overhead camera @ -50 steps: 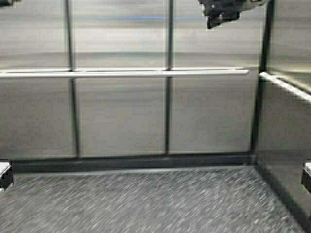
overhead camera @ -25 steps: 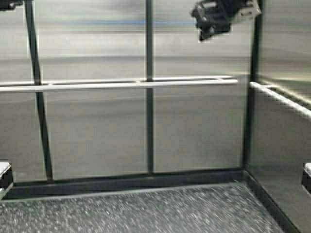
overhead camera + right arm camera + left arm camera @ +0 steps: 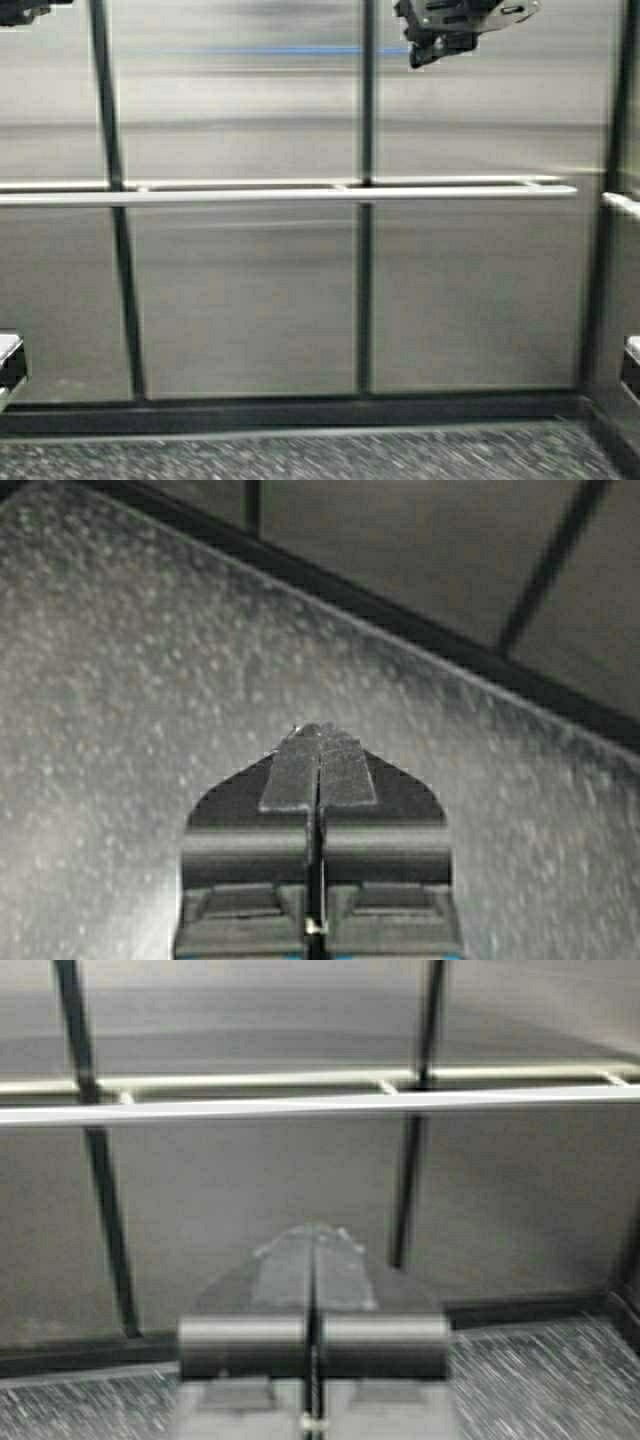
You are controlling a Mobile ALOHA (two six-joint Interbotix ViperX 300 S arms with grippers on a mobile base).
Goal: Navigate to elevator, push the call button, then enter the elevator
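Note:
I am inside the elevator cabin. Its back wall of brushed steel panels (image 3: 240, 300) fills the high view, with a white handrail (image 3: 300, 195) across it and a thin strip of dark speckled floor (image 3: 300, 455) below. The call button is out of view. My right gripper (image 3: 432, 48) hangs high at the upper right; in the right wrist view it (image 3: 318, 730) is shut and empty over the floor (image 3: 120, 680). My left gripper (image 3: 315, 1232) is shut and empty, pointing at the back wall's handrail (image 3: 300, 1110). Only a sliver of the left arm (image 3: 25, 10) shows at the upper left.
A dark baseboard (image 3: 300, 410) runs along the foot of the back wall. The right side wall and its handrail (image 3: 622, 205) meet the back wall at the far right corner. Parts of my own frame show at the left edge (image 3: 8, 362) and right edge (image 3: 632, 368).
The robot has moved: the back wall is nearer, less floor shows, and the right corner has slid toward the right edge. Both grippers stay shut.

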